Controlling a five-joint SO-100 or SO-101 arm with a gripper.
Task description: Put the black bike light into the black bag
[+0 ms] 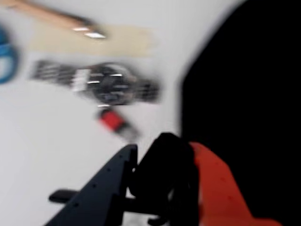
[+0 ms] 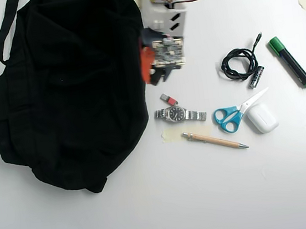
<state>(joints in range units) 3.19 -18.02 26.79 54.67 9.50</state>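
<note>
1 pincer, a black finger and an orange one, clamps the small chunky black rubbery bike light, lifted just beside the large soft black fabric bag on the white desk. Wrist view blurred; no writing legible on the steel wristwatch.

Matt black cloth bag, metal-link watch, glossy white plastic case, wooden pen.

Overhead view straight down over the whole table; wrist view close, low, sharing the watch and bag edge
</note>
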